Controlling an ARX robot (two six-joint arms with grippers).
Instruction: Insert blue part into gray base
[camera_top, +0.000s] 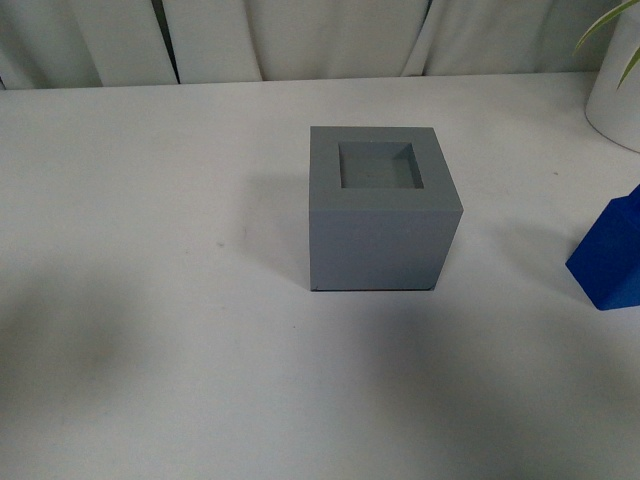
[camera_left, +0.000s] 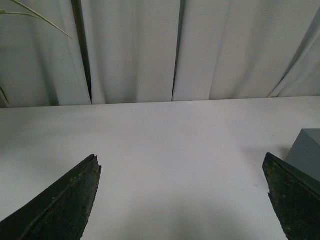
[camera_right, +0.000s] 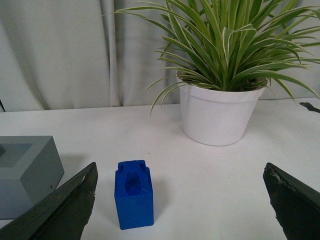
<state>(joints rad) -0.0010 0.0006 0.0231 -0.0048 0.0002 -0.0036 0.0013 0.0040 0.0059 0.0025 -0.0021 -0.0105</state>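
The gray base (camera_top: 382, 207) stands in the middle of the white table, its square recess facing up and empty. The blue part (camera_top: 612, 256) stands upright at the right edge of the front view, cut off by the frame. In the right wrist view the blue part (camera_right: 133, 194) stands between my open right gripper's (camera_right: 180, 200) fingers, nearer one finger (camera_right: 65, 210), with the base (camera_right: 25, 172) beside it. My left gripper (camera_left: 182, 200) is open and empty over bare table, a corner of the base (camera_left: 306, 152) by one finger. Neither arm shows in the front view.
A white pot with a striped green plant (camera_right: 220, 112) stands behind the blue part, at the table's back right (camera_top: 615, 95). Pale curtains (camera_top: 300, 40) hang along the table's far edge.
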